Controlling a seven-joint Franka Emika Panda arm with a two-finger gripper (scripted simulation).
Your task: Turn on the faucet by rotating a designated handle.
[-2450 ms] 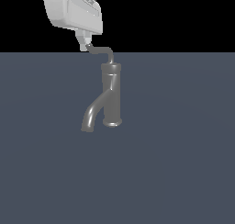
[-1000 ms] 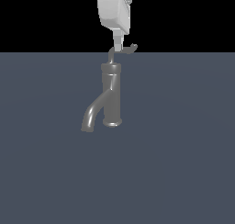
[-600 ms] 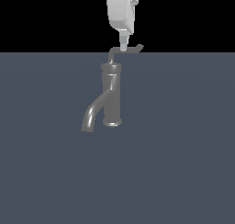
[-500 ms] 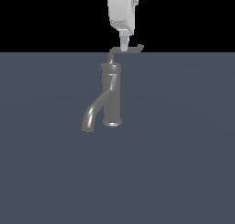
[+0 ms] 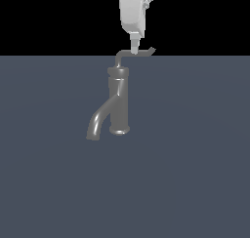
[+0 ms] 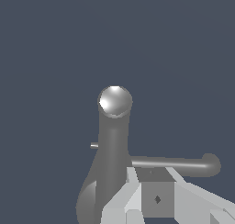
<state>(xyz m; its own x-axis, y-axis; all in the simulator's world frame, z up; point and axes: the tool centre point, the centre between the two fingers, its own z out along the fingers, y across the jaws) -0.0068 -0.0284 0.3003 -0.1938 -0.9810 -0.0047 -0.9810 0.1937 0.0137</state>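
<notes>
The dark grey faucet [image 5: 119,104] stands upright on the flat grey surface, its thick spout [image 5: 97,122] curving down toward the exterior view's left. The thin bent handle [image 5: 136,54] sits on top, its long arm pointing to the exterior view's right with an upturned tip. My white gripper [image 5: 134,49] comes straight down from above. Its narrow tip touches the handle's arm about midway. The fingers look shut with nothing between them. In the wrist view the faucet [image 6: 112,140], the handle [image 6: 174,163] and my gripper [image 6: 153,188] show, with the gripper right against the rod.
The grey surface [image 5: 195,159] spreads all around the faucet. Nothing else stands on it. Above its far edge the background is black.
My gripper has moved toward the exterior view's right. The handle has swung with it, from pointing up-left to pointing right. In the last half second almost nothing moved.
</notes>
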